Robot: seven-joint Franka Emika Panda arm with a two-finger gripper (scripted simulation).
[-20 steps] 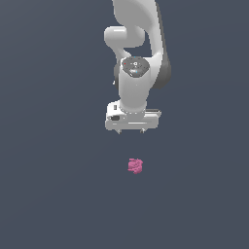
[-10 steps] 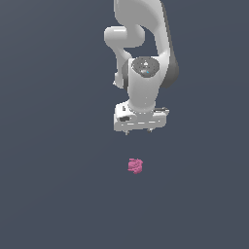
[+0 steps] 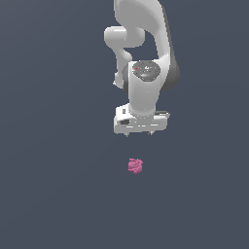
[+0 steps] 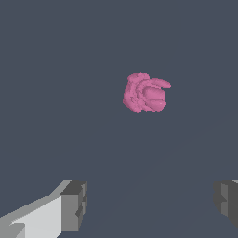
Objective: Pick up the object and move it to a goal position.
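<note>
This is a bare simulated test scene rather than a real room: a flat, featureless slate-grey ground [image 3: 48, 194] fills both views edge to edge, under an untextured, smoothly rendered white arm [image 3: 143, 58].

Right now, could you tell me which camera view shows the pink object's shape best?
The wrist view: the pink object appears large there, its lumpy folds clear, ahead of the open gripper. The exterior view shows it only as a tiny pink speck below the gripper.
</note>
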